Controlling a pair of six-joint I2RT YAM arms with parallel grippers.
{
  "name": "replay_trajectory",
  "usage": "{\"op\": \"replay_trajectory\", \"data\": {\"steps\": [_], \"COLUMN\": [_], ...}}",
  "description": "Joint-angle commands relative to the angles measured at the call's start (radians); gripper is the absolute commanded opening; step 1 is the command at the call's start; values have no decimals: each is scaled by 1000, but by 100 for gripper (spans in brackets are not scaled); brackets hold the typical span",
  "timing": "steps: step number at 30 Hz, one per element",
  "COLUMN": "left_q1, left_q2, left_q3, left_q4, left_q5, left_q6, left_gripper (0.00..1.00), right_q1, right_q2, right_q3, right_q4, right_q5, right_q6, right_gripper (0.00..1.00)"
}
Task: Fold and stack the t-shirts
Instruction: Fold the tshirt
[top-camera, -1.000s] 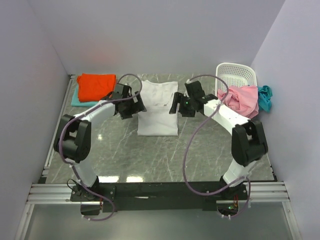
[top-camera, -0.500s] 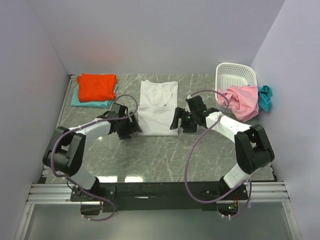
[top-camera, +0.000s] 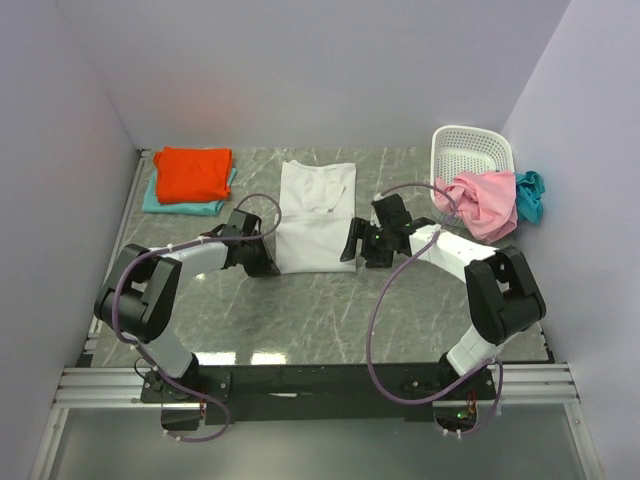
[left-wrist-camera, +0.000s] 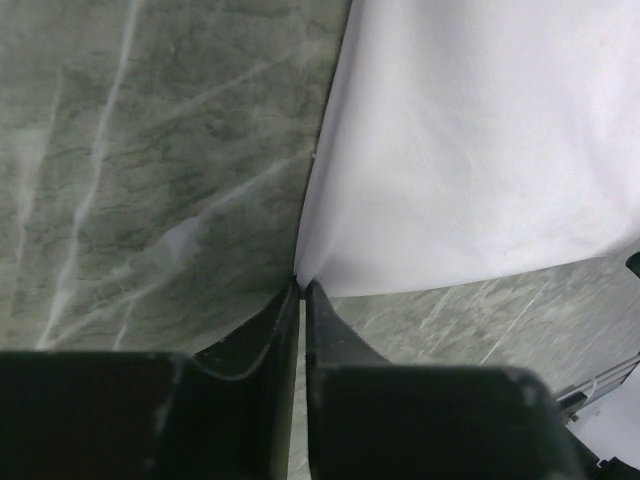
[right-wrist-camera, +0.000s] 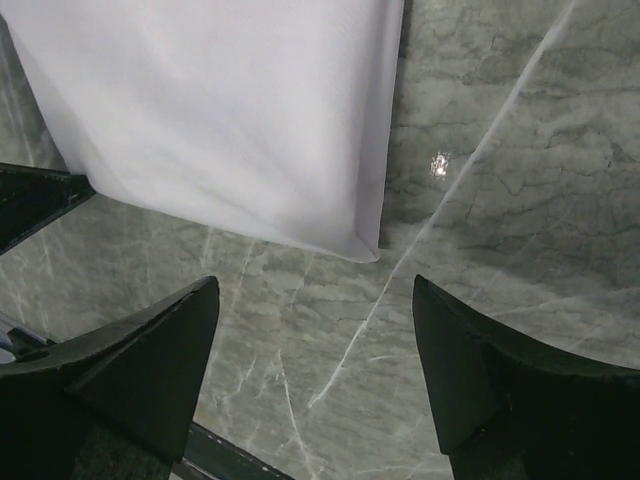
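Left wrist view: left gripper (left-wrist-camera: 300, 292) is pinched shut on only the corner tip of the shirt (left-wrist-camera: 470, 150) spreading toward 1 o'clock, while right gripper (right-wrist-camera: 312, 340) gapes unengaged, so lifting may slip that shallow bite.

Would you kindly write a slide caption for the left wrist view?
Left gripper pinches a corner of the white t-shirt lying on the grey marbled table.

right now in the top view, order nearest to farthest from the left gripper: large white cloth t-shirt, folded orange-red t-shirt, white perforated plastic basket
1. white cloth t-shirt, near corner at the left gripper
2. orange-red t-shirt, far left
3. white plastic basket, far right
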Motion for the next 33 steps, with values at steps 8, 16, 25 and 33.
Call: {"op": "replay_trajectory", "data": {"steps": [8, 16, 25, 33], "left_q1": [-24, -24, -28, -49], "left_q2": [24, 44, -23, -114], "left_q3": [31, 31, -45, -130], "left_q4": [20, 14, 75, 84], "left_q5": [1, -41, -25, -38], "left_q6": [7, -5, -34, -50], "left_gripper": [1, 1, 1, 1], "right_q1": [6, 6, 6, 32], "right_q2": [52, 120, 82, -6], "right_q3": [-5, 2, -77, -165], "right_q4": [39, 64, 114, 142], "right_q5": [21, -11, -62, -73], "right_q6": [5, 4, 25, 20], "right_gripper": [74, 53, 16, 0]}}
